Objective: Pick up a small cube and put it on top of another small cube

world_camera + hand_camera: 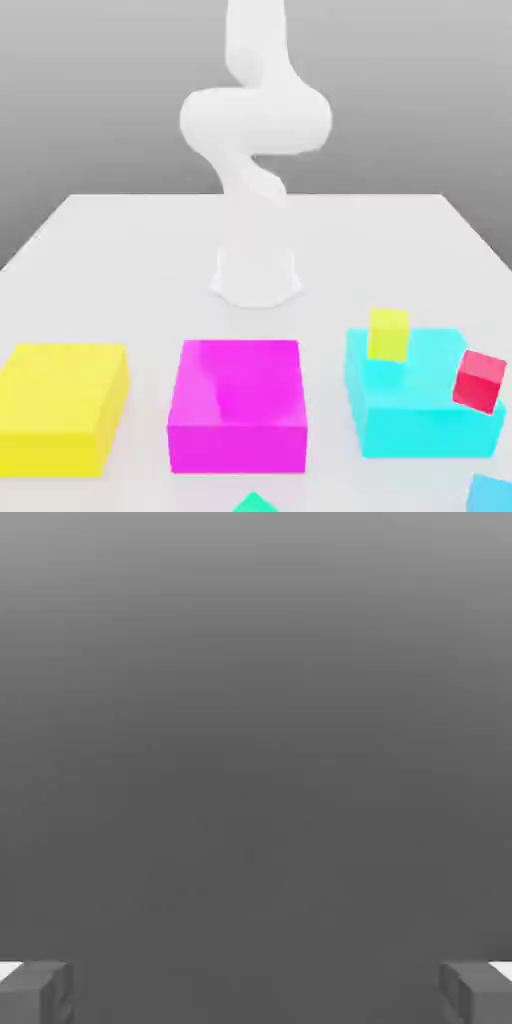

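The small green cube (pixel 256 502) peeks in at the exterior view's lower edge, in front of the magenta block (pixel 238 405), so the gripper (pixel 256 992), fingers spread wide and holding nothing, should come down squarely over it before closing.

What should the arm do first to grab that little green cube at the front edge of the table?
Probably swing forward and down toward the small green cube at the table's near edge, in front of the magenta block. The end effector is open, nothing between its fingers, and faces plain grey background, so it seems far from any cube. The arm is folded above its base.
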